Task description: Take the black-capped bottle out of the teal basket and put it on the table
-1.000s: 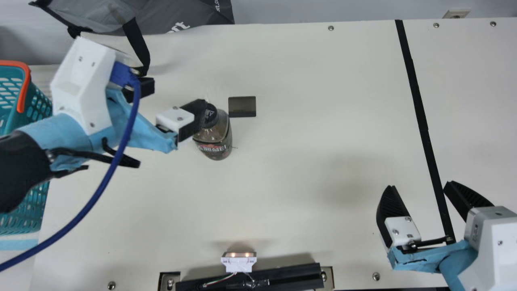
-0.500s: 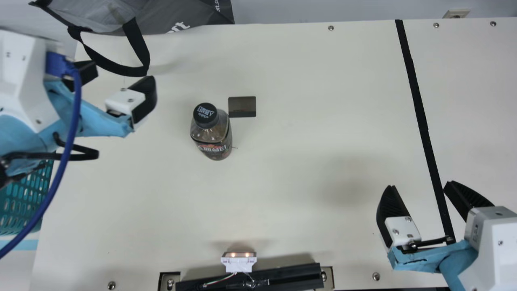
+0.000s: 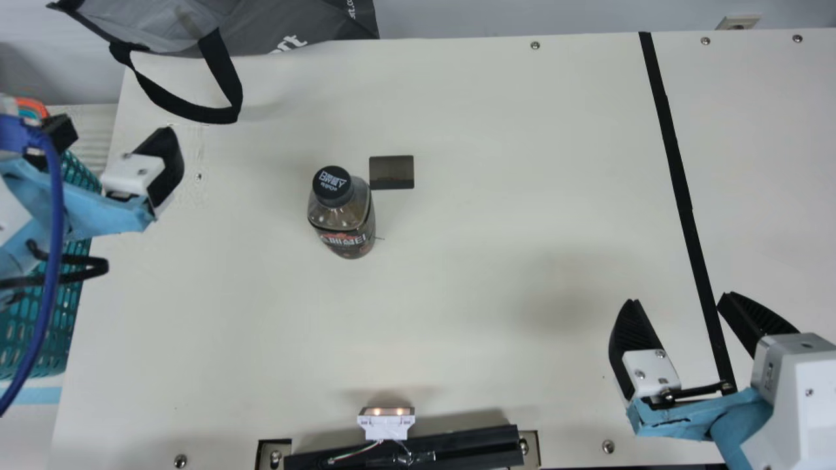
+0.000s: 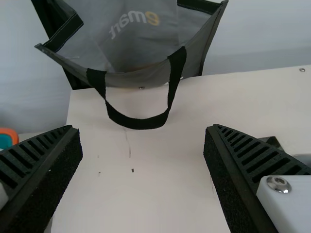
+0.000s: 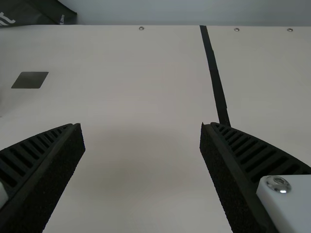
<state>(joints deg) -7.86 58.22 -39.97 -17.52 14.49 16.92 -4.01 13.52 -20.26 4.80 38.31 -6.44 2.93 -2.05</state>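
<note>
The black-capped bottle point(image 3: 343, 219) stands upright on the cream table point(image 3: 490, 261), left of the middle in the main view. Well to its left, near the table's left edge, my left gripper point(image 3: 117, 134) is open and holds nothing; in its wrist view the left gripper point(image 4: 141, 131) has bare table between its fingers. Behind and below that arm is the teal basket point(image 3: 65, 307), partly covered by it. Over the table's right front, my right gripper point(image 3: 679, 300) stands open, and in the right wrist view the right gripper point(image 5: 141, 126) has its fingers wide apart.
A grey bag point(image 3: 281, 29) lies at the back left, its black strap point(image 3: 222, 78) looping over the table. Behind the bottle is a small dark plate point(image 3: 391, 172). A black tape line point(image 3: 679, 189) crosses the right side; a black bar point(image 3: 450, 447) lies along the front edge.
My left gripper has moved left, away from the bottle, toward the basket side, staying open. The bottle stands where it was, with its cap in full view. The right arm has kept still.
</note>
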